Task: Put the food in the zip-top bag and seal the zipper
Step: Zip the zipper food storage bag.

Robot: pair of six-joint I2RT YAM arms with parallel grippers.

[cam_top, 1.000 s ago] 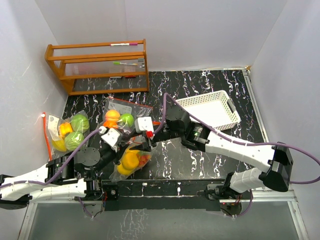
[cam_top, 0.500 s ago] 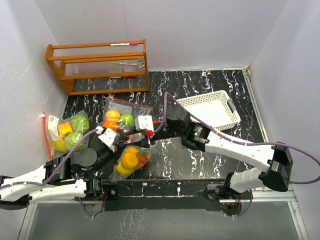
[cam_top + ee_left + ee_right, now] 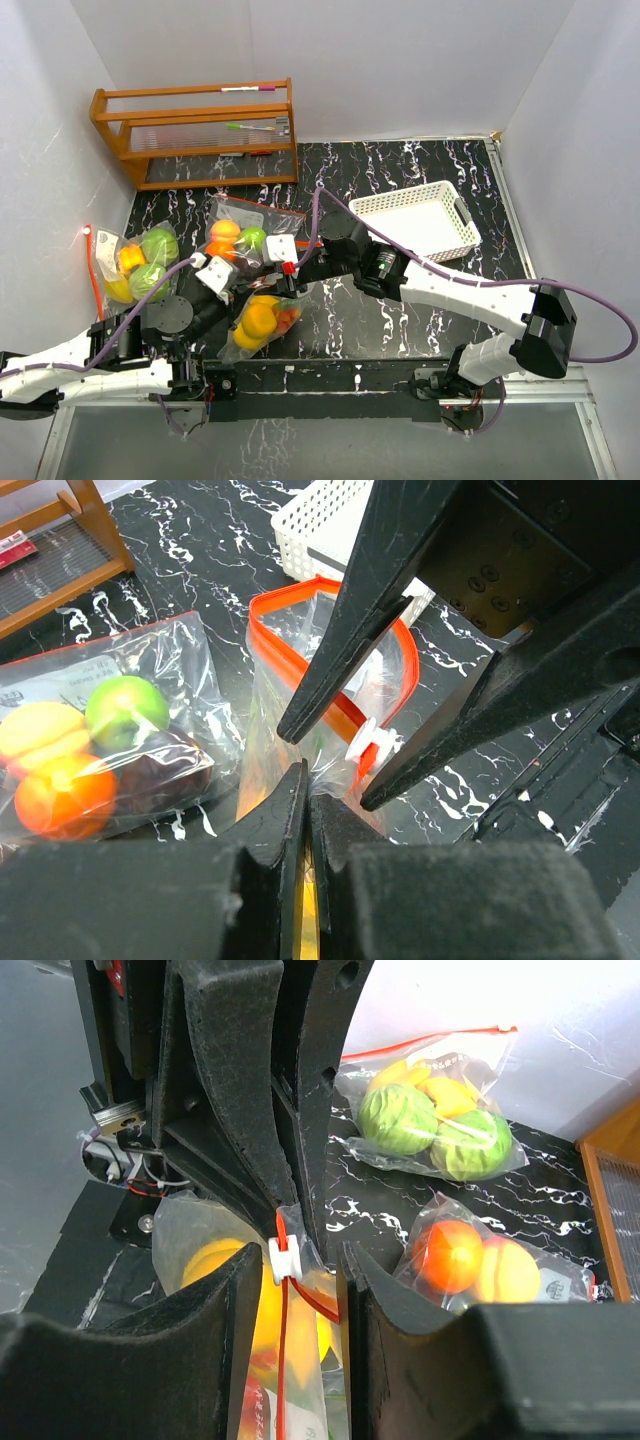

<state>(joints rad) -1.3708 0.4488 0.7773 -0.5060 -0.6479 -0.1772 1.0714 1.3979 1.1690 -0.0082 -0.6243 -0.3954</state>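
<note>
Right gripper (image 3: pixel 300 1258) shifted left, jaws narrower, astride slider (image 3: pixel 284 1258), grip unclear; left gripper (image 3: pixel 306 786) clamps zip-top bag (image 3: pixel 285 710) edge.

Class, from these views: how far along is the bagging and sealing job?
Done: yellow and orange food sits inside the zip-top bag. In hand: left end effector pinches the bag's edge; right end effector straddles the white slider, jaws not clamped. Left: the orange zipper gapes open, so sealing is not yet done.

White walls (image 3: pixel 400 60) are closing in a black marbled tabletop (image 3: pixel 420 165) on three sides. A wooden rack (image 3: pixel 195 150) is standing at its far left corner, under even light.
</note>
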